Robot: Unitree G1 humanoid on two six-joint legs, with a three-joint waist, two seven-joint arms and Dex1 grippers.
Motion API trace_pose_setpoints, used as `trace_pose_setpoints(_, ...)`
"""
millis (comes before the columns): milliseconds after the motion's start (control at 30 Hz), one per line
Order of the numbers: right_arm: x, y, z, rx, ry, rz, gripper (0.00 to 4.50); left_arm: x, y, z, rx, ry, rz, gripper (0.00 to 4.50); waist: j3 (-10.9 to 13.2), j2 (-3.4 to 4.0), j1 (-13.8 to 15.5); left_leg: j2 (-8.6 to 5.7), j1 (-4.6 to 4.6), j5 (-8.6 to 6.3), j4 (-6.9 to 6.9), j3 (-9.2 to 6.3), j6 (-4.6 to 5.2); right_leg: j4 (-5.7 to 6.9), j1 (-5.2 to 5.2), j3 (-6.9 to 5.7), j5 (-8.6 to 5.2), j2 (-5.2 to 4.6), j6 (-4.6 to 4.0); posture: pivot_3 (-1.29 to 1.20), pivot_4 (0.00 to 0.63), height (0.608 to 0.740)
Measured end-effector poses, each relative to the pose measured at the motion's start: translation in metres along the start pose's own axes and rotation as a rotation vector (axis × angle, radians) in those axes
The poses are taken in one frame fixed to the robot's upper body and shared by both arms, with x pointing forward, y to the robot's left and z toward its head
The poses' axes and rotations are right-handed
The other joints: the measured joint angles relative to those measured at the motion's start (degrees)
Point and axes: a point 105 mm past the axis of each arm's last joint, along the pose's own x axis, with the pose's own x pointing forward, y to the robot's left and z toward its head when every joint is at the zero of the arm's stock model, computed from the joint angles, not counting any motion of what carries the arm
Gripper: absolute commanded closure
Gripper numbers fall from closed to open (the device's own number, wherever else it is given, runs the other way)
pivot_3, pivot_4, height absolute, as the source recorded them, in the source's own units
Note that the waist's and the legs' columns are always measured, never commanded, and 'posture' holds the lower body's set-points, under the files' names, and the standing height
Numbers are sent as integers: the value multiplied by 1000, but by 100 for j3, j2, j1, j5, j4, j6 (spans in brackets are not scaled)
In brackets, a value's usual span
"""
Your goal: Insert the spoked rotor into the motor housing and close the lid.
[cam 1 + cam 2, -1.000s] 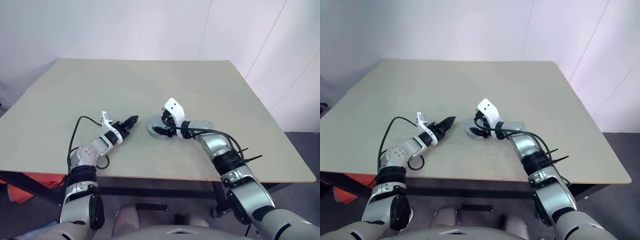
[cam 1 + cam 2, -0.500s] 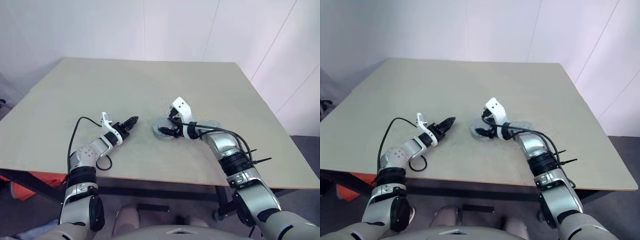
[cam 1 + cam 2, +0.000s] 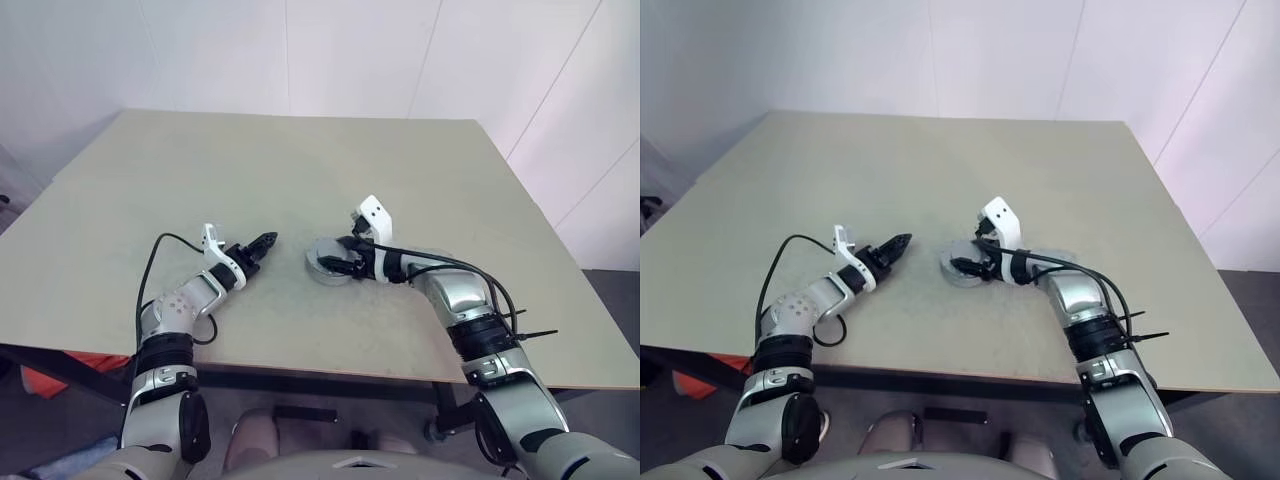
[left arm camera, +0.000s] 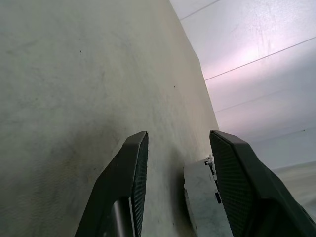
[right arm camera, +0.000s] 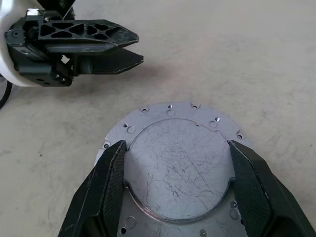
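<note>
Near the table's (image 3: 200, 170) middle, my right gripper (image 5: 175, 163) grips the lid (image 5: 173, 168) between its fingers (left gripper (image 3: 262, 243) parted, empty).

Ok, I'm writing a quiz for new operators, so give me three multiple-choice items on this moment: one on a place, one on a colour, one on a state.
1. Where is the round grey metal disc?
A. Gripped in the left gripper
B. Flat on the table, under the right gripper
C. At the table's far edge

2. What colour is the flat matte tabletop?
A. Beige
B. Red
C. Blue

3. How does the black two-fingered right gripper stand?
A. Shut, holding the disc in the air
B. Shut on nothing
C. Closed on the disc, one finger on each side

Key: 1 B, since the right wrist view shows the disc lying on the table between that gripper's fingers. 2 A, since both eye views show a pale beige top. 3 C, since the fingers are closed on the disc between them.
</note>
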Motion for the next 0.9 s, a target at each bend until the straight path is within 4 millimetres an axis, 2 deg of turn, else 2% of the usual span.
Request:
trace_pose_setpoints(167,-1,4,5,-25,-28,6,1405,1,0,0,0,1,0,2390,0,0,-20,0,-76,1,14,0,1,12,-67,-7,3,3,2,0,0,740)
trace_pose_setpoints(367,1,14,11,-51,-58,37,1405,2,2,-2,-10,7,4,2390,4,2,-34,5,-78,1,16,1,1,14,-68,-14,2,4,0,0,0,740)
trace_pose_setpoints(567,2,12,4,-133,2,15,1405,2,1,-1,-6,0,0,2390,6,4,-38,7,-76,1,33,1,0,18,-62,-14,2,3,0,0,0,740)
trace_pose_setpoints(900,4,6,3,-147,17,-12,1405,2,1,0,-6,0,-1,2390,7,6,-34,8,-75,1,65,0,1,35,-51,-14,5,2,-5,0,0,740)
